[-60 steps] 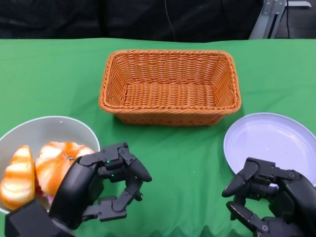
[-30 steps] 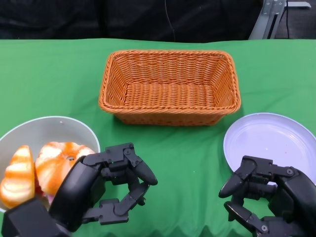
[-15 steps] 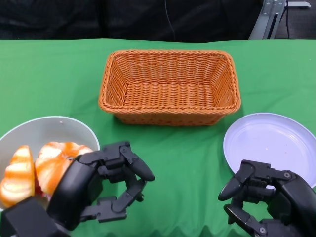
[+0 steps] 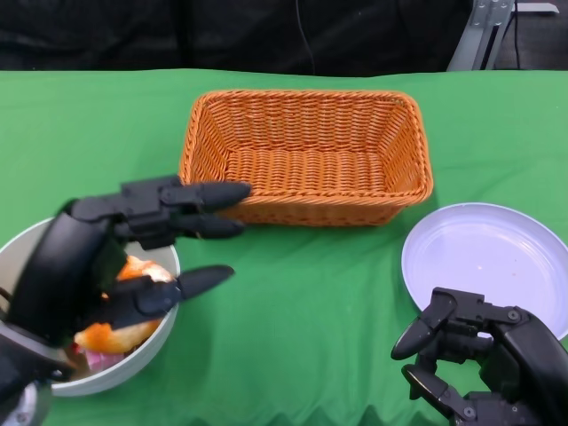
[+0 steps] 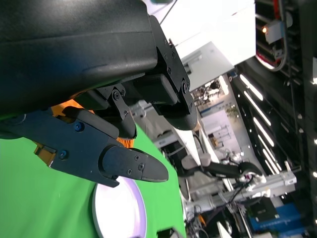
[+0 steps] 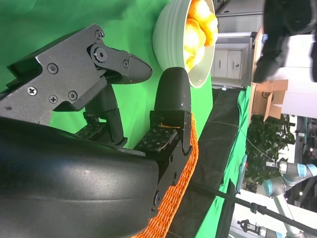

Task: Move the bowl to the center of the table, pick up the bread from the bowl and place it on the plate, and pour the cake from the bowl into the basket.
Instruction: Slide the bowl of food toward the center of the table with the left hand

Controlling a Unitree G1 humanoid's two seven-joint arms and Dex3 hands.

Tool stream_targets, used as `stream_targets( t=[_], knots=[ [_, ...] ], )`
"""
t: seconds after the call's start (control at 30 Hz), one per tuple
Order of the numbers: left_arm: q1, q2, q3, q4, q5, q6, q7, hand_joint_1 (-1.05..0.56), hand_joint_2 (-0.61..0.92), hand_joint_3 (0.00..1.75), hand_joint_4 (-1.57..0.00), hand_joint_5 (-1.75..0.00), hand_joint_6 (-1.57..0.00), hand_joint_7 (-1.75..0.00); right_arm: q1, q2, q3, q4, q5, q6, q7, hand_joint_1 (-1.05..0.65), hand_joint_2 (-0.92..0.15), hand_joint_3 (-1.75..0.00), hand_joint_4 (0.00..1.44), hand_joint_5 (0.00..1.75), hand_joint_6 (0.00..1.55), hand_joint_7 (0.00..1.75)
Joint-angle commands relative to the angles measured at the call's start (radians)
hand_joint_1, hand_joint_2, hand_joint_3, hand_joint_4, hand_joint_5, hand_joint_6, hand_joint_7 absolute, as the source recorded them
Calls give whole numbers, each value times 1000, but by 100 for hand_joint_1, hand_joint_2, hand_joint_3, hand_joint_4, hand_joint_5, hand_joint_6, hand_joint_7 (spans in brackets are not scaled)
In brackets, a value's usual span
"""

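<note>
The white bowl (image 4: 133,366) sits at the table's near left. My left hand (image 4: 106,257) hovers over it, fingers spread and pointing toward the basket, holding nothing. It hides most of the orange striped bread and cake (image 4: 111,336); I cannot tell the two apart. The white plate (image 4: 488,253) lies empty at the right. Just in front of the plate, my right hand (image 4: 484,364) has its fingers half bent, apart and empty. The right wrist view shows the right hand (image 6: 124,99) with the bowl (image 6: 171,39) and its orange pieces (image 6: 198,25) beyond. In the left wrist view, the left hand (image 5: 109,99) has the plate (image 5: 119,208) beyond it.
An empty orange wicker basket (image 4: 306,160) stands at the middle back of the green table (image 4: 319,284). Green cloth shows between bowl and plate. The basket's rim (image 6: 173,198) also edges the right wrist view. A dark backdrop lies behind the table.
My left hand has risen from beside the bowl to over it, and its curled fingers have spread out straight. The bowl, basket and plate stay put; the right hand has barely moved.
</note>
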Motion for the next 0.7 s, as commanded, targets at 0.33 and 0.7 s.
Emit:
stream_targets(
  t=[0.33,0.7],
  knots=[
    [-105,33,169,262,198,20,247,-58,92,20,-55,-12,-55,0,-4,4,9,43,6,-37,7,-18,-55,-82,71,153,74,108],
    [-157,85,221,450,279,222,357,-66,92,30,-29,0,-33,0,-14,12,16,87,2,-67,6,-17,-57,-80,72,152,75,108]
  ],
)
